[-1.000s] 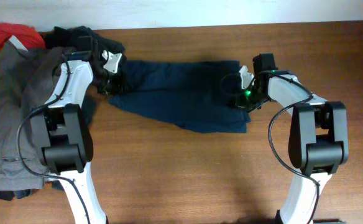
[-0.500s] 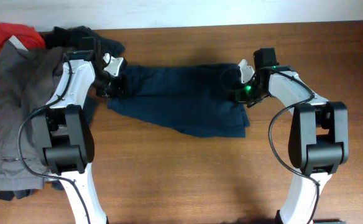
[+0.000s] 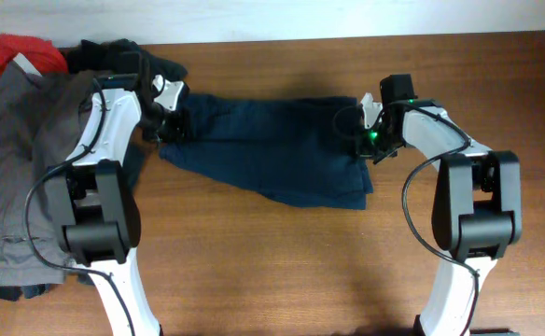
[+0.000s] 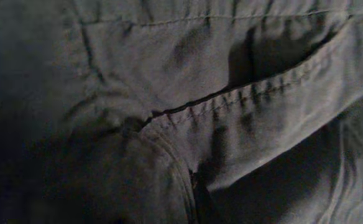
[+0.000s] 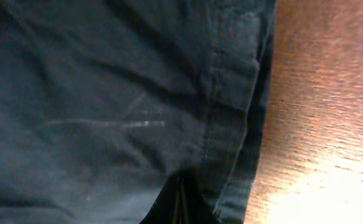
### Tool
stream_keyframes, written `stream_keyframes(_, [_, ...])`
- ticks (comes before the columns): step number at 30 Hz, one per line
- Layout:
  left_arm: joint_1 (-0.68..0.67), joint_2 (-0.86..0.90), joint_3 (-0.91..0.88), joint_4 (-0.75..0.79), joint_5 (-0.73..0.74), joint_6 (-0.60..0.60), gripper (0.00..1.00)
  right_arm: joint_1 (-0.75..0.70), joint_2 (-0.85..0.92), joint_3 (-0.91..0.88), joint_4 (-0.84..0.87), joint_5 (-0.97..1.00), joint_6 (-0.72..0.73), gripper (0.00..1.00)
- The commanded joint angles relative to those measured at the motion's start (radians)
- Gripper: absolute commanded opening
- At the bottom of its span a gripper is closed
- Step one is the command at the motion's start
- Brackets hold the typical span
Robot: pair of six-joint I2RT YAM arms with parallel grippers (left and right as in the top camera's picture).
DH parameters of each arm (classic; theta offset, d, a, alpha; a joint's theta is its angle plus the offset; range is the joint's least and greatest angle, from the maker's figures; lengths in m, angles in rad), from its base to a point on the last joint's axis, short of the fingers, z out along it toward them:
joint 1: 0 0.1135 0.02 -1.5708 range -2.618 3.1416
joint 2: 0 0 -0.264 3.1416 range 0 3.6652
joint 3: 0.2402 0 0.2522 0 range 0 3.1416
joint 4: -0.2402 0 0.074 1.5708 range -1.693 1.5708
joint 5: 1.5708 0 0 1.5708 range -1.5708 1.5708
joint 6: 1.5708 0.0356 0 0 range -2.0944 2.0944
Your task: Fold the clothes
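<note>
Navy shorts [image 3: 272,140] lie spread on the table [image 3: 282,271], just right of the grey trousers [image 3: 20,168]. The left gripper [image 3: 167,126] is clamped on the end nearest the trousers and the right gripper [image 3: 364,140] on the far end. Since a second ago the right gripper has edged slightly away from the trousers. You appear to be tautening the shorts; no fold is made yet.

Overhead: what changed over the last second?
The right gripper shifted slightly right and toward the table's far edge, while the right end of the navy shorts shifted slightly toward the near edge. The left gripper stayed where it was. Both stay shut on the shorts. The grey trousers and the rest of the pile did not move.
</note>
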Motion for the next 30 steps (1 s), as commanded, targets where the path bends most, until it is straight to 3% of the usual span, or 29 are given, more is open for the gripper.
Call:
stream_keyframes(1, [-0.002, -0.098, 0.003, 0.016, 0.026, 0.020, 0.01, 0.010, 0.063, 0.007, 0.001, 0.029, -0.009, 0.04])
stream_keyframes(9, [-0.077, -0.125, 0.003, 0.068, 0.104, 0.046, 0.01, 0.027, 0.112, 0.007, 0.008, 0.010, -0.005, 0.04])
stream_keyframes(20, [-0.306, -0.125, 0.003, 0.136, -0.053, 0.076, 0.01, 0.031, 0.112, 0.007, 0.008, 0.010, -0.006, 0.04])
stream_keyframes(30, [-0.465, -0.125, 0.003, 0.255, -0.071, 0.075, 0.01, 0.031, 0.112, 0.007, 0.008, 0.010, -0.006, 0.04])
